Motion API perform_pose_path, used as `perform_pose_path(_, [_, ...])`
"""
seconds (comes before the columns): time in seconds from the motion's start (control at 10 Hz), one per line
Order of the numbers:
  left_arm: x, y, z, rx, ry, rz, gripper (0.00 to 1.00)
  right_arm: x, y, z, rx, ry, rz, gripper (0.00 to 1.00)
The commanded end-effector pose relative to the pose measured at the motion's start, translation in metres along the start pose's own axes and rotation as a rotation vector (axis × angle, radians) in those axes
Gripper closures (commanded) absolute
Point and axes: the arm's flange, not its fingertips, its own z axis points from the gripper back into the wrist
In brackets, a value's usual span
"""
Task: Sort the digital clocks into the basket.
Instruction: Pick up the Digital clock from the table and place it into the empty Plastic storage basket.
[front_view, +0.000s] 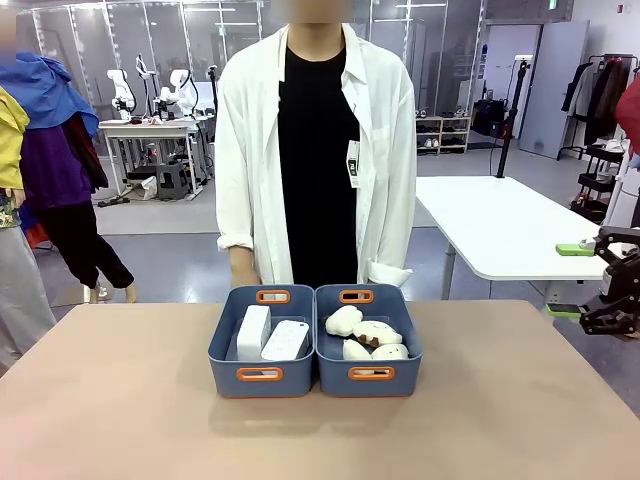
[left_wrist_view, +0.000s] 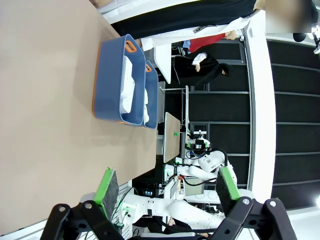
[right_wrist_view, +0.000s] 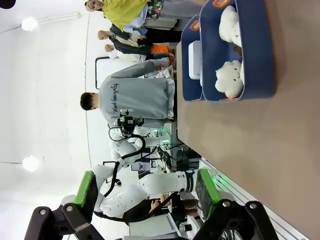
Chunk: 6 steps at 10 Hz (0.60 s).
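Two white digital clocks lie side by side inside the left blue basket, mid-table. In the left wrist view this basket is the nearer bin, with the clocks white inside it. The right wrist view has one clock in the farther basket. My right gripper hangs open off the table's right edge, nothing between its green pads. From its own camera the right gripper is open and empty. The left gripper is also open and empty, well away from the baskets.
A second blue bin touches the basket's right side and holds several cream plush toys. A person in a white shirt stands at the far edge behind both bins. Bare tan tabletop lies around the bins.
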Motion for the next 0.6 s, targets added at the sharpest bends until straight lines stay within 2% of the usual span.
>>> perform_pose_path(0.0, [-0.0027, -0.0028, 0.0034, -0.006, 0.009, 0.001, 0.0, -0.0022, -0.0005, -0.0003, 0.022, -0.002, 0.013, 0.0])
perform_pose_path(0.5, [-0.0027, -0.0028, 0.0034, -0.006, 0.009, 0.001, 0.0, -0.0022, -0.0005, -0.0003, 0.022, -0.002, 0.013, 0.0])
